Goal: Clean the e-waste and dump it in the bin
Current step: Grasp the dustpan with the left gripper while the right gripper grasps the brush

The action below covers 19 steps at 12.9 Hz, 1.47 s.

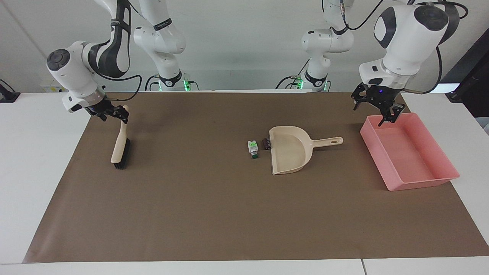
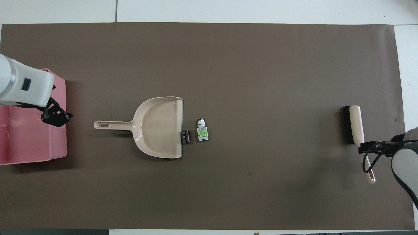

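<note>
Judging from how things lay, the sweeping had not begun: the e-waste, a small white piece with bright green marks [image 1: 252, 148] and a dark brown-black block [image 1: 264, 143], lay on the brown paper mat [image 1: 214, 214], the block touching the lip of the beige plastic dustpan [image 1: 288, 151]. Nothing lay in the shallow pink plastic bin [image 1: 410, 156] at the left arm's end. Over its rim hung the left gripper [image 1: 376, 109], fingers spread and empty. Above the beige brush handle [image 1: 121, 131] hung the right gripper [image 1: 112, 114], open and not yet gripping. White tabletop and a pale wall framed the mat.
</note>
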Each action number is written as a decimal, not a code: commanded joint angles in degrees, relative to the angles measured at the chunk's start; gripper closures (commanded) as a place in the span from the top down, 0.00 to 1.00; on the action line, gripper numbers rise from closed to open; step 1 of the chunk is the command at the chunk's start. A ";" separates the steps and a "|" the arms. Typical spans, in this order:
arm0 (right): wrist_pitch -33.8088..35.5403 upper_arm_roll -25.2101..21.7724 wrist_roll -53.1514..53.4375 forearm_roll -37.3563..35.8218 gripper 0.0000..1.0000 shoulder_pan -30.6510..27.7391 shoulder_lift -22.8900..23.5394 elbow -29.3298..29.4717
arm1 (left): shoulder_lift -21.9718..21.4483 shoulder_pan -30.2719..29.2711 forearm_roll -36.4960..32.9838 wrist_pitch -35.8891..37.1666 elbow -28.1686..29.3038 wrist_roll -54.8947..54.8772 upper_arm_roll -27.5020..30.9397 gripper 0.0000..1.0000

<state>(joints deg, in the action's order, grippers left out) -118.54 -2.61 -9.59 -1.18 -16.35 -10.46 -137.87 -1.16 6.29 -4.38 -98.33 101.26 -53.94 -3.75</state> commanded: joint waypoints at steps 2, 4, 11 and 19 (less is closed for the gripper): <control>-2.83 0.50 -8.32 1.26 1.00 -3.95 -2.37 -5.55 | -1.21 7.06 -8.01 -9.31 11.13 -3.02 0.41 0.98; -6.34 0.50 -8.52 1.26 1.00 -4.30 -2.20 -7.49 | -0.95 10.14 -12.47 -12.22 16.14 -1.88 0.41 0.98; -6.26 0.59 -8.08 3.55 0.80 -3.43 -1.94 -7.41 | 4.32 15.07 -21.01 -19.26 23.98 5.33 0.41 0.97; -6.09 0.59 -8.25 3.55 0.41 -3.34 -1.94 -7.32 | 6.43 17.00 -22.16 -19.62 24.08 8.23 0.41 0.49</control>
<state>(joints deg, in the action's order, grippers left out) -124.07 -2.17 -16.38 1.17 -19.60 -10.97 -144.19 5.85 22.28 -24.84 -116.77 124.85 -46.96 -4.01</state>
